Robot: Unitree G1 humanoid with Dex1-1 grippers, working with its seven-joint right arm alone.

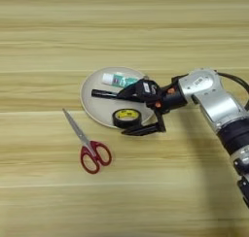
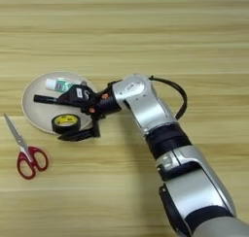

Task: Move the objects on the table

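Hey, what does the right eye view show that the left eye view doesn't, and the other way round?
Only the right eye view shows the arm's lower length, black joint and silver segment, running to the bottom edge. Only the left eye view shows more bare table left of the red-handled scissors. Both show the round plate holding a black marker, a small green and white tube and the tape ring, with the claw open around the ring.

Pincer (image 1: 127,110) spread over plate (image 1: 92,107), straddling tape ring (image 1: 127,117); scissors (image 1: 87,143) on table (image 1: 124,32).
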